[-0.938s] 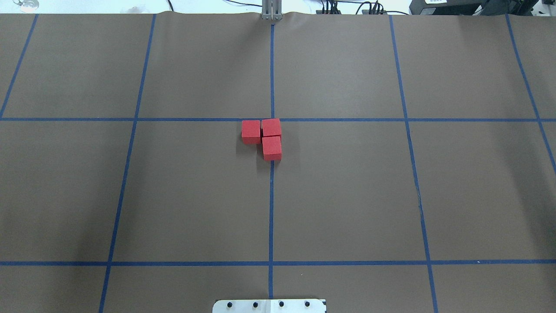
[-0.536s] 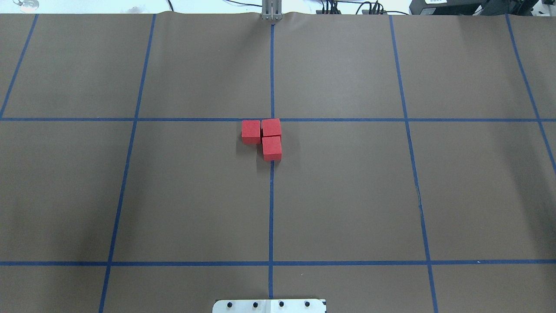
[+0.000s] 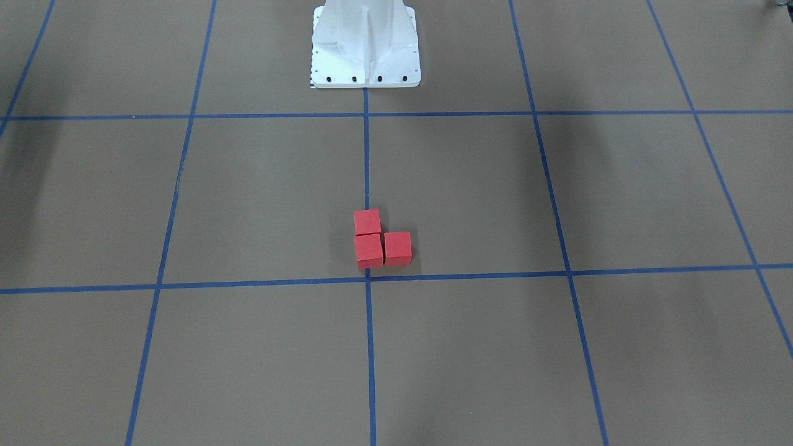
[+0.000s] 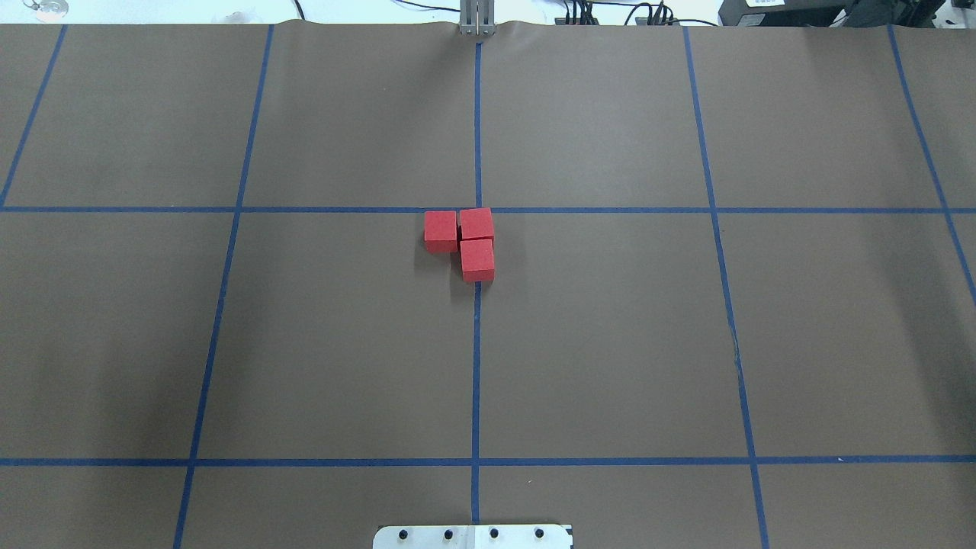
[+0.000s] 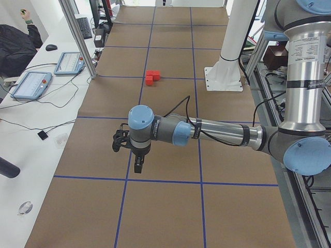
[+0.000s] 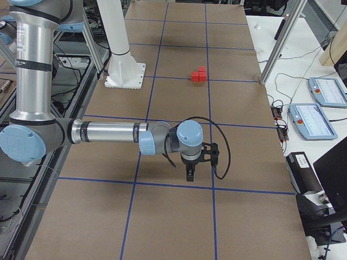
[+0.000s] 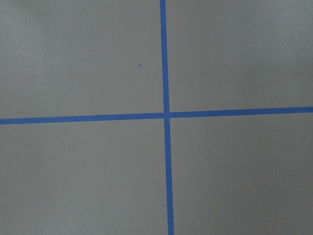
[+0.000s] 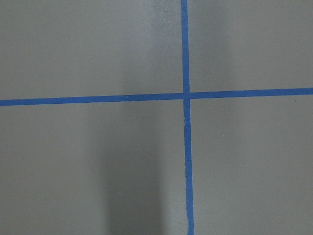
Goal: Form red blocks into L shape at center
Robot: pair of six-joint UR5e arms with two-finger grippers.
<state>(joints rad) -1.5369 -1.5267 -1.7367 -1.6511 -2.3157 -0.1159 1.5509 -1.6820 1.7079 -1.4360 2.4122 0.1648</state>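
Three red blocks (image 4: 476, 223) sit together in an L on the brown gridded counter (image 4: 610, 343), right at the center (image 3: 368, 279), the blue tape crossing in line with the white pedestal base (image 3: 364, 56). From my overhead feed, the corner block (image 3: 368, 249) lies on the lengthwise tape line, just on the robot's side of the crossing. A second block (image 4: 440, 229) sits on the corner block's side towards the robot's left, flush with it or very nearly. The third block (image 4: 477, 259) touches the corner block's robot-facing side and also lies on the lengthwise line.

Both arms are parked well apart from the blocks, each reaching low across the counter towards one end. The left end effector (image 5: 137, 168) points straight down close to a tape line, and the right end effector (image 6: 189, 174) does the same at the opposite end. I only see them from the side cameras, so I cannot tell whether either set of fingers is spread or closed. Each wrist feed gives me brown paper with a tape crossing, one in the left wrist view (image 7: 166, 115) and one in the right (image 8: 186, 95). Two teach pendants (image 6: 312, 120) lie on the white bench beside the counter.
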